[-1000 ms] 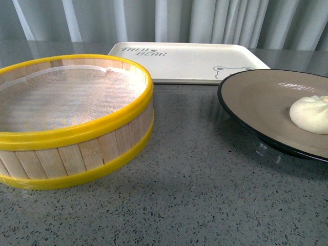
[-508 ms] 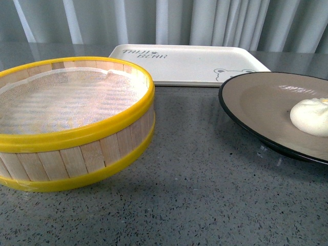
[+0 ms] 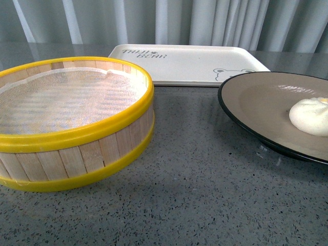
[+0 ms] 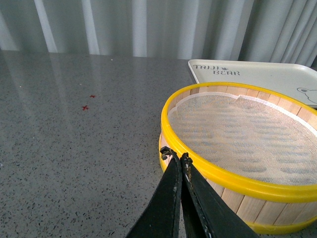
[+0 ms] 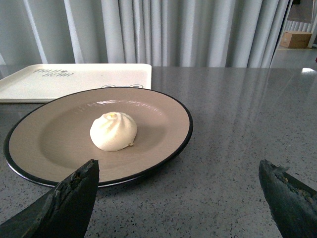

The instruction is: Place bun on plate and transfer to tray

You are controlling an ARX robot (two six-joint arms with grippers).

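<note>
The cream-white bun [image 3: 310,116] [image 5: 113,131] rests on the beige plate [image 3: 256,97] [image 5: 54,134] with the black rim, at the right of the table. Behind it lies the cream tray [image 3: 189,62] [image 5: 74,79] [image 4: 257,79] with grey lettering and a bear face. My right gripper [image 5: 178,171] is open wide, its dark fingertips [image 5: 74,191] just short of the plate's near rim, nothing between them. My left gripper [image 4: 173,154] is shut and empty, close beside the outer wall of the steamer basket. Neither gripper shows in the front view.
A yellow-rimmed wooden steamer basket [image 3: 72,123] [image 4: 237,148] with a white cloth liner stands at the left. Grey curtains [image 3: 164,20] hang behind the speckled grey table [image 3: 195,195]. Two small red marks [image 4: 88,102] are on the table farther left.
The front view shifted slightly between one second ago and half a second ago; since then the plate and bun sit almost the same.
</note>
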